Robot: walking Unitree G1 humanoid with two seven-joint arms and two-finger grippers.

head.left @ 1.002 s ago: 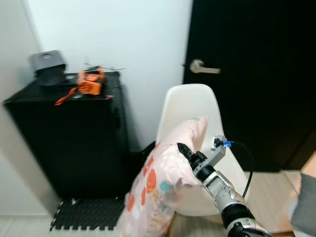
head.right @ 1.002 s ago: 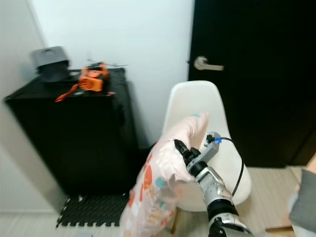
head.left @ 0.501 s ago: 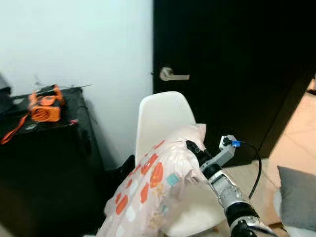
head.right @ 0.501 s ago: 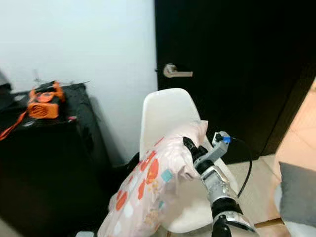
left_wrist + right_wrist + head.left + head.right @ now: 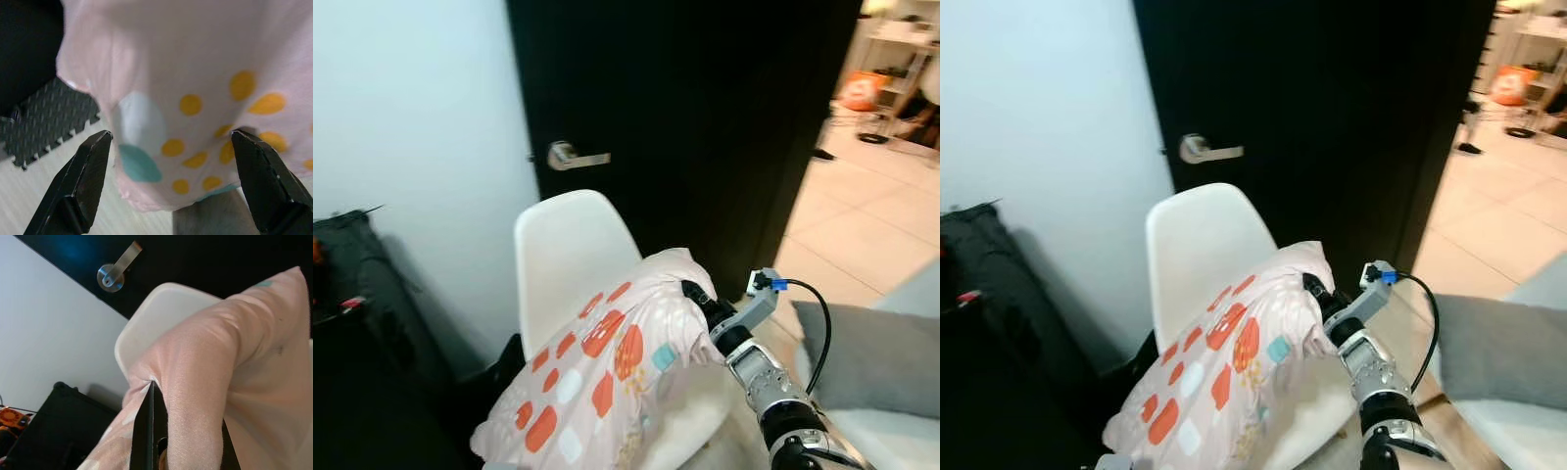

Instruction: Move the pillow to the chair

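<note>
The pink pillow [image 5: 597, 377], patched in orange, white and teal, hangs in front of the white chair [image 5: 563, 250] and droops over its seat. My right gripper [image 5: 695, 297] is shut on a fold at the pillow's upper right corner; in the right wrist view its fingers [image 5: 150, 421] pinch the pink fabric [image 5: 205, 382], with the chair back [image 5: 161, 308] behind. In the left wrist view my left gripper [image 5: 171, 133] is open, and the pillow's yellow-dotted side [image 5: 195, 73] lies beyond its fingertips, apart from them.
A black door with a silver handle [image 5: 573, 155] stands behind the chair. A black cabinet [image 5: 352, 294] is at the left. A grey cushion [image 5: 871, 357] lies at the right. A tiled floor [image 5: 871, 215] stretches beyond. A dark foam mat [image 5: 44, 122] lies on the floor.
The camera has swung right: the cabinet slid toward the left edge and the tiled room came into view. The right gripper keeps its hold, and the pillow now hangs over the chair seat.
</note>
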